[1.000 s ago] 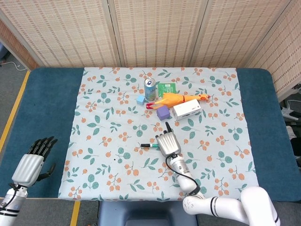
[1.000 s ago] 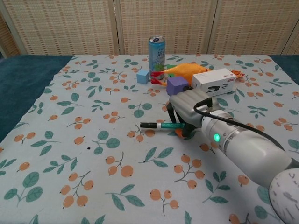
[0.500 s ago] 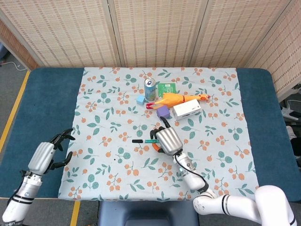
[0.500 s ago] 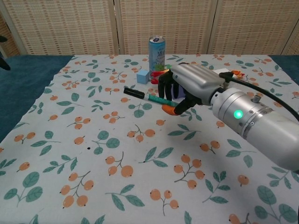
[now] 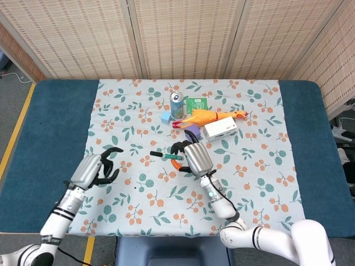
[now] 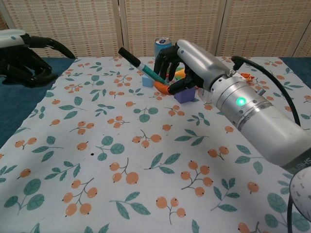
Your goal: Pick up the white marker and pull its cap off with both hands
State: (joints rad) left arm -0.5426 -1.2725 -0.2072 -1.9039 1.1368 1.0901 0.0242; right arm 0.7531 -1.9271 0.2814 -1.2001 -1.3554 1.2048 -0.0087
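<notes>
The right hand (image 6: 182, 68), a silver-backed shell with black jointed fingers, has lifted the slim white marker with its black cap (image 6: 138, 64) off the floral tablecloth (image 5: 138, 138), where it lay a second ago. The marker now sits clear above the cloth, pinched in the curled fingers in front of the blue-and-white drink can (image 5: 176, 105), with the capped end jutting out and up toward the robot's left. Its barrel is smooth teal plastic with a white band near the cap; much of the body shows outside the hand.

The left hand (image 5: 95, 170) has also come in. A second ago it hung off the cloth's edge over the dark blue table padding (image 5: 50, 127); now it hovers over the cloth, well to the left of the can, fingers loosely curled and apart, holding nothing. In the chest view it shows at the far left, still well apart from the cap.

So the pick-up looks done, and what is left is to bring the free hand to the exposed cap. The cap is short, round and slick, so it likely needs a firm fingertip pinch and a pull straight along the barrel.

Just beside the can lie a yellow rubber chicken (image 5: 208, 116), a small purple cube (image 5: 192, 132), a light blue cube (image 5: 165, 117) and a white rectangular box (image 5: 220, 128).
</notes>
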